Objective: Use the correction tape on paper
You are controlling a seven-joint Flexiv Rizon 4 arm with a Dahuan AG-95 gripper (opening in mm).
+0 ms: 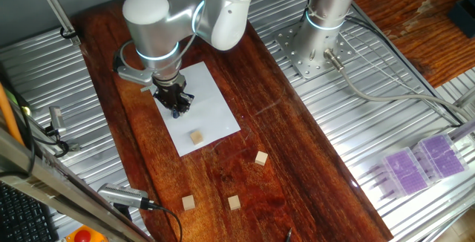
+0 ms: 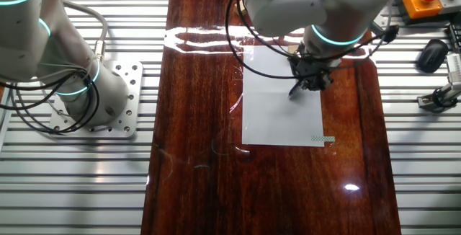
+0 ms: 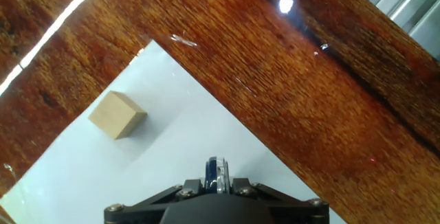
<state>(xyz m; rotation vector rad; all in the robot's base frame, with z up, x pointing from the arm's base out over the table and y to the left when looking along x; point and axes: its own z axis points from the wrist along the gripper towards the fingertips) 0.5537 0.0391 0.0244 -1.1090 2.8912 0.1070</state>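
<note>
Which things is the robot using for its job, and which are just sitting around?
Used for the job:
- the correction tape, held in the gripper
- the paper under it

Just lying about:
- the wooden cube on the paper
- three wooden cubes on the bare table
- the purple boxes off to the side
</note>
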